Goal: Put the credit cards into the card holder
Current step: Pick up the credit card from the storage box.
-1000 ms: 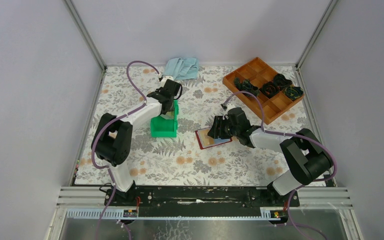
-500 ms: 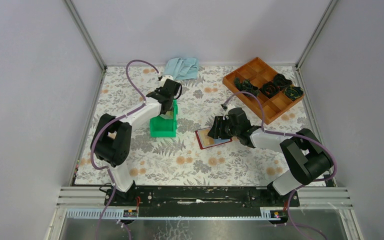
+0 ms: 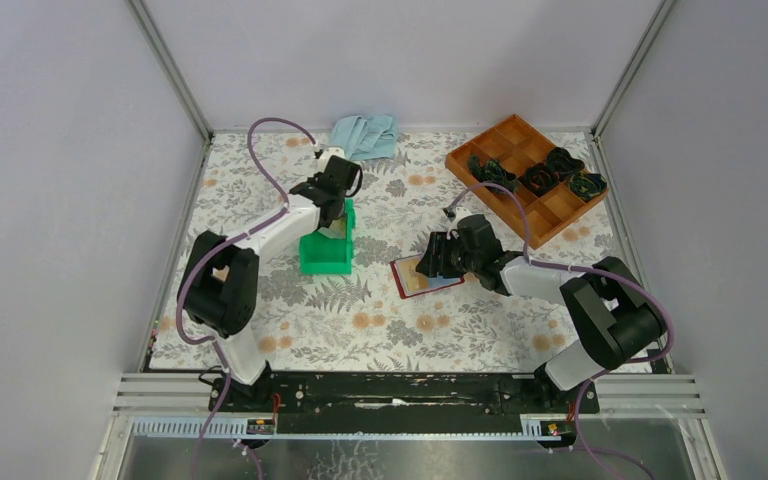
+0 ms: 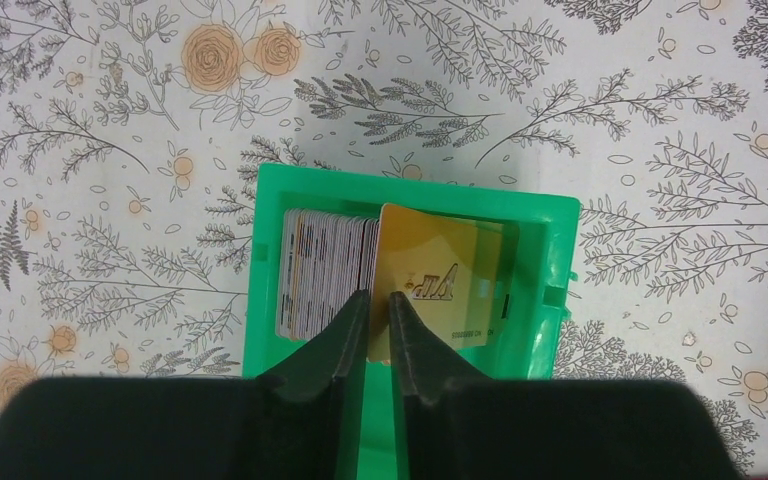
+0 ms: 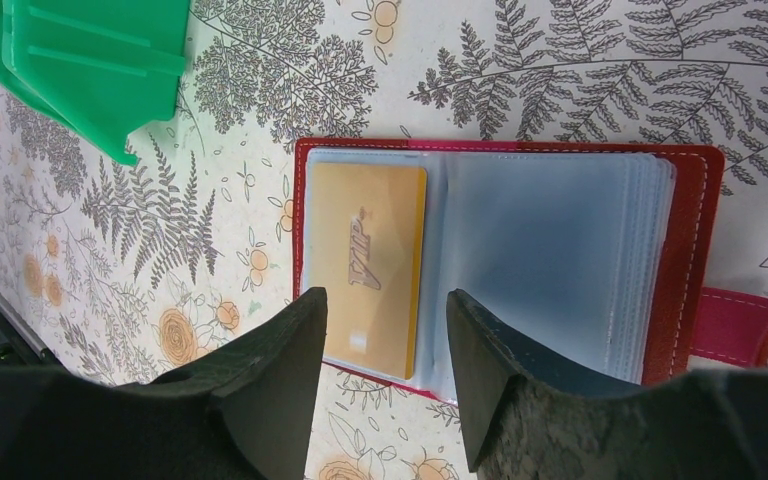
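The left gripper (image 4: pixel 379 300) reaches down into the green bin (image 4: pixel 412 196). Its jaws are drawn almost together on the near edge of a gold card (image 4: pixel 445 280), which stands tilted inside the bin. That card bears a slanted "VIP" in raised letters, and the line of print beneath it is too small to read. At 9 o'clock of it, touching, a stack of credit cards (image 4: pixel 322 272) stands on edge. Their faces are pale with dark and yellow stripes, and no writing on them is legible.

In the top view the bin sits at 9 o'clock of the card holder (image 3: pixel 422 278), near it but apart, on the floral table (image 3: pixel 380 330). The card holder lies open and flat near the table's middle, with a red border around pale blue-grey clear sleeves. In the right wrist view its snap tab (image 5: pixel 750 322) sticks out at 3 o'clock. A sleeved card (image 5: pixel 365 262), gold and also marked "VIP", fills the page at 9 o'clock. The page at 3 o'clock shows only frosted sleeves.

The right gripper (image 5: pixel 387 305) hovers over the holder's far edge with its jaws about half open, holding nothing.

An orange tray (image 3: pixel 525 175), with dark tangled items in some compartments, stands at 1 o'clock of the holder, well apart. A blue cloth (image 3: pixel 364 134) lies at 12 o'clock of the bin, by the far edge.
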`<state>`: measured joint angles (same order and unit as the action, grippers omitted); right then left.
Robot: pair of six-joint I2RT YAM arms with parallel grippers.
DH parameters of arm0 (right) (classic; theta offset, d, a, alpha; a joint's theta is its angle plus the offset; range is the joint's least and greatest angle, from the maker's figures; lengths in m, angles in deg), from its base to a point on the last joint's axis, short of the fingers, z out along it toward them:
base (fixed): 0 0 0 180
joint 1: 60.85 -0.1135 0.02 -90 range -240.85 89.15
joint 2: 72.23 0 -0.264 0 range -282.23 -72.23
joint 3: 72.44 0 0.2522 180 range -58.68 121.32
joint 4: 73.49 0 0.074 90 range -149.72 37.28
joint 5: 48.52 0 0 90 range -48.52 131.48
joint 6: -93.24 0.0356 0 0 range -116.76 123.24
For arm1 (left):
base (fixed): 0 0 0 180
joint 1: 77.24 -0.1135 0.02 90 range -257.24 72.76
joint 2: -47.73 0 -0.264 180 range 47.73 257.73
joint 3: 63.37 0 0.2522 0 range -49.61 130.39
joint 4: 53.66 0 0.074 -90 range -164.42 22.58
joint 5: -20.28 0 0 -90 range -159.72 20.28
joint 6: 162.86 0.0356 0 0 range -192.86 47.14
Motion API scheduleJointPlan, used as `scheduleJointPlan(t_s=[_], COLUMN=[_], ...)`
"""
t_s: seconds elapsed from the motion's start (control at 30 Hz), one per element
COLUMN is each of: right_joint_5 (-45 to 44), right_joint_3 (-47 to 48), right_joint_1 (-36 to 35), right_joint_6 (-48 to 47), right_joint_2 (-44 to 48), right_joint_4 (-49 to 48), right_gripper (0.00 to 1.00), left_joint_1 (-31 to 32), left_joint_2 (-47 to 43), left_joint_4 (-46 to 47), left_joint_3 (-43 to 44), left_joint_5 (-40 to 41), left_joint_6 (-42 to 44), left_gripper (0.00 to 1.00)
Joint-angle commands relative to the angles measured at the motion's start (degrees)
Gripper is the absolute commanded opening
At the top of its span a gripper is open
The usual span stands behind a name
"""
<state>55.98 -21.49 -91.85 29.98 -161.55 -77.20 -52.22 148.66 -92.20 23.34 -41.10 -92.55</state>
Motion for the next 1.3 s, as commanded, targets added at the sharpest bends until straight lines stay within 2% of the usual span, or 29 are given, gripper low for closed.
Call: scheduleJointPlan(t_s=[0.0,0.37,0.8,0.93,1.27], right_joint_5=[0.53,0.14,-1.57,-0.95,11.72], right_joint_3=[0.19,0.69,1.76,1.47,-2.69], right_joint_1=[0.59,0.9,2.05,2.2,7.58], right_joint_6=[-0.97,-1.6,-4.11,-5.54,-4.17], right_joint_2=[1.32,1.98,8.47,12.55,19.09], right_joint_4=[-1.92,-0.61,3.06,2.64,-7.5], right_gripper=[0.55,0.55,0.56,0.59,0.67], left_joint_1=[-0.34,-0.33,-0.06,0.08,-0.2], left_joint_2=[-2.17,-5.27,-14.79,-18.11,-19.14], left_joint_4=[-0.63,0.07,3.36,2.64,6.44], left_joint_3=[0.87,0.26,-0.38,0.46,-1.09], left_joint_5=[0.72,-1.09,-5.09,-11.35,-41.81], left_joint_6=[-0.03,-1.56,-1.93,-2.61,-1.31], left_gripper=[0.15,0.0,0.0,0.0,0.0])
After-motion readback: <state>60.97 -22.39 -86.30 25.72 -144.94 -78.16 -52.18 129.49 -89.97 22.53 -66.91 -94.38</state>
